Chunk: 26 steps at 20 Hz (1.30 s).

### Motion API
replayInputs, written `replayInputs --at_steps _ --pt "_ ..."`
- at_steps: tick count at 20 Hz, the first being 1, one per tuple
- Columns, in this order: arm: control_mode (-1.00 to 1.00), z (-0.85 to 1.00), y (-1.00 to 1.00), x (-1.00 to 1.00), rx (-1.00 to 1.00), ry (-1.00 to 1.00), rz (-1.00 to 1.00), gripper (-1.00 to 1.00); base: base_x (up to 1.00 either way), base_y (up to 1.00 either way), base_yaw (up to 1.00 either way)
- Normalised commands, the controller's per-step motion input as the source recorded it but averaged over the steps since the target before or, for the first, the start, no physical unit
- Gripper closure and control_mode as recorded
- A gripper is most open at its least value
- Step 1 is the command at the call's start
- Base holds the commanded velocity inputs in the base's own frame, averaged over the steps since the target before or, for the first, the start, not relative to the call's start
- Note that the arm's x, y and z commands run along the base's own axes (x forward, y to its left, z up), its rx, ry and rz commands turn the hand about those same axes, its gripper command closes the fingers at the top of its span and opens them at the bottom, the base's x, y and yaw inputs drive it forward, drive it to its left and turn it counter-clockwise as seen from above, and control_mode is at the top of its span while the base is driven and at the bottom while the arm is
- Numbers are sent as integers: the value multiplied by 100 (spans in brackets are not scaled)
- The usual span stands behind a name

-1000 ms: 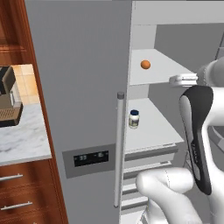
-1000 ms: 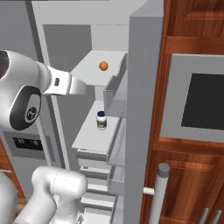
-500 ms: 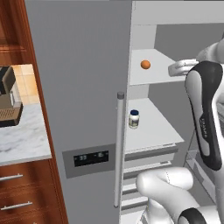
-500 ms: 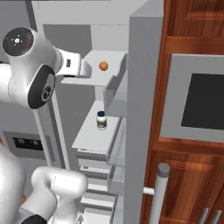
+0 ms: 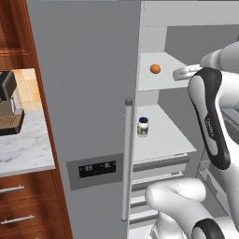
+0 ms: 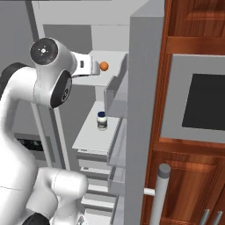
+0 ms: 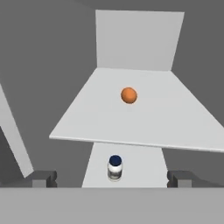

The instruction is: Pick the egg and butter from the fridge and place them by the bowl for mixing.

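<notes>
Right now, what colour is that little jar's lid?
Dark blue: the jar shows it best in the hand view.

- Arm [image 5: 212, 116]: glossy white rounded shells; black bands at the joints
- One joint [image 6: 45, 51] ends in a flat dark disc with small pale dots
- Gripper [image 7: 112, 178]: two small dark grey, blocky finger tips

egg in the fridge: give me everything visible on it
The egg is a small, smooth, orange-brown ball-like oval with a matte, uniform surface and no markings. It sits alone on the upper white shelf of the open fridge, roughly mid-shelf, resting only on the shelf surface. The small jar stands on the shelf below it. The tool, fingers spread, is short of the shelf's front edge and apart from the egg.
</notes>
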Motion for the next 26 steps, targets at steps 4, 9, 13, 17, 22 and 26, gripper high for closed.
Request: replayInputs --at_steps 4,9,13,17,22,26 --pt "-100 1 -4 72 0 18 0 -100 0 0 0" --pt "-100 -12 0 53 0 7 5 -100 0 0 0" --pt "-100 -24 0 44 0 0 8 -100 0 0 0" --pt "-100 -16 -3 52 0 0 6 -100 0 0 0" --pt "-100 -1 -6 62 0 4 3 -100 0 0 0" --pt "-100 -9 -4 56 0 6 0 -100 0 0 0"
